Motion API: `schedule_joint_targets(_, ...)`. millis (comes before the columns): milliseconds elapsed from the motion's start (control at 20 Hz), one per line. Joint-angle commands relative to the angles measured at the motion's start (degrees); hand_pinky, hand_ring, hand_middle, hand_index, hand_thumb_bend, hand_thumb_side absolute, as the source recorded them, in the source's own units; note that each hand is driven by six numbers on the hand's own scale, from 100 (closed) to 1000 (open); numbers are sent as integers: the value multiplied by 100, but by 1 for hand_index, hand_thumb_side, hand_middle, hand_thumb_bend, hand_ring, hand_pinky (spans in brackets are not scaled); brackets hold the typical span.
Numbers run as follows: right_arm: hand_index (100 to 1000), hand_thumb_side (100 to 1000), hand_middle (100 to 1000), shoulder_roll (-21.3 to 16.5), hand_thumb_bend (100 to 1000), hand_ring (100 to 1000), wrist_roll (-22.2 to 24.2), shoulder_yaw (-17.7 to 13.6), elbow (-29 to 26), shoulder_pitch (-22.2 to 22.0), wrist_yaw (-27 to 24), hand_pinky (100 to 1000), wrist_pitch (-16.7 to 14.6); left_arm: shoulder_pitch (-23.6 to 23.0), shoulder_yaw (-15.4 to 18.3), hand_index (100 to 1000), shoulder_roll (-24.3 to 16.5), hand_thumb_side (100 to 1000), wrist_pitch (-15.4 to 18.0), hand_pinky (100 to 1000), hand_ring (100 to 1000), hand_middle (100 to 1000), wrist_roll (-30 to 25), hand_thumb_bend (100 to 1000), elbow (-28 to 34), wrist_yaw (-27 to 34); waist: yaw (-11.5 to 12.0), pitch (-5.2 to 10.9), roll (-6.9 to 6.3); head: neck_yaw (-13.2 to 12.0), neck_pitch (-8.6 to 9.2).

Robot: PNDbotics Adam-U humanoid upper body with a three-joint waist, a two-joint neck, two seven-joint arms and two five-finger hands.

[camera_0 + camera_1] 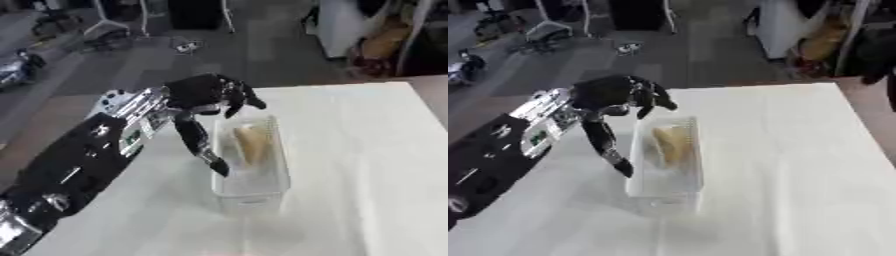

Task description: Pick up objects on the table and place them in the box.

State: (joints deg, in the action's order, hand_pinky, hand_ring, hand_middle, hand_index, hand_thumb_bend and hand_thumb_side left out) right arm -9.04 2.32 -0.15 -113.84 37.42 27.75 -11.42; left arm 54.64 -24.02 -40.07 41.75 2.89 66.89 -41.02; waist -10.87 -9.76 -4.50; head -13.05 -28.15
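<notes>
White and wide, the surface (367, 165) is taking up most of what I am looking down on, with grey floor and dark clutter lying beyond its far edge. From the left, the robot's black and silver left arm (83, 160) is reaching in across the surface's near-left part. Its left hand (210, 95) is hovering over the far-left corner of the box (249, 192), spread fairly wide: the thumb is stretching down above the box's left wall, its tip ending near the wall's middle, and I cannot tell whether it is touching. The other fingers are hanging curved over the far rim, pointing down toward the inside. Nothing is sitting in the hand's grasp that I can see.

Just right of the hand, the box is standing on the surface, a clear, long, narrow container with its length running away from me. Inside it, toward the far half, a tan, cone-like object (251, 142) is lying, widest near the far end and tapering toward me. The curved fingers are hanging just above and to the left of it, apart from it as far as I can judge.
</notes>
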Motion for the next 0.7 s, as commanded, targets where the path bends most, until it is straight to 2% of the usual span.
schedule_joint_targets(50, 592, 1000, 504, -5, 448, 402, 21, -30, -75, 115, -26, 126, -10, 106, 120, 911, -99, 1000, 19, 695, 831, 879, 20, 934, 1, -1, -8, 78, 10, 39, 75)
schedule_joint_targets(200, 592, 1000, 504, -14, 448, 402, 27, -32, -75, 114, -27, 125, -8, 78, 149, 905, -119, 1000, -11, 692, 830, 879, 28, 911, 14, 7, 3, 77, 14, 40, 114)
schedule_joint_targets(250, 592, 1000, 504, -21, 448, 402, 27, -35, -75, 111, -25, 125, -7, 52, 173, 898, -145, 1000, -48, 687, 827, 877, 42, 882, 40, 44, 17, 76, 17, 11, 207)
schedule_joint_targets(350, 592, 1000, 504, -47, 450, 401, 23, -41, -75, 96, -16, 123, 0, -27, 222, 886, -228, 996, -143, 676, 819, 870, 77, 848, 135, 162, 60, 71, 24, -178, 601)
schedule_joint_targets(400, 592, 1000, 504, -66, 450, 400, 24, -44, -75, 83, -7, 122, 8, -81, 246, 880, -294, 986, -189, 673, 811, 864, 93, 838, 212, 228, 88, 69, 30, -316, 865)
schedule_joint_targets(450, 592, 1000, 504, -84, 448, 400, 26, -47, -75, 68, 3, 120, 20, -147, 273, 806, -367, 934, -216, 630, 747, 809, 122, 792, 318, 311, 119, 68, 40, -447, 1124)
schedule_joint_targets(500, 592, 1000, 504, -103, 448, 400, 25, -51, -75, 54, 14, 120, 33, -229, 306, 806, -453, 934, -211, 630, 747, 809, 175, 792, 454, 432, 152, 68, 54, -555, 1352)
schedule_joint_targets(550, 591, 1000, 503, -126, 445, 400, 20, -57, -75, 38, 25, 119, 44, -324, 346, 713, -531, 860, -208, 467, 649, 733, 234, 706, 581, 584, 189, 72, 73, -639, 1569)
schedule_joint_targets(650, 589, 1000, 503, -187, 446, 400, -1, -67, -75, -10, 54, 117, 58, -607, 456, 677, -710, 830, -257, 376, 597, 692, 351, 645, 901, 1047, 283, 84, 119, -763, 1930)
schedule_joint_targets(700, 588, 1000, 502, -221, 449, 399, -11, -70, -75, -44, 69, 115, 66, -768, 516, 674, -790, 813, -333, 339, 579, 679, 378, 610, 1111, 1329, 334, 93, 144, -797, 2055)
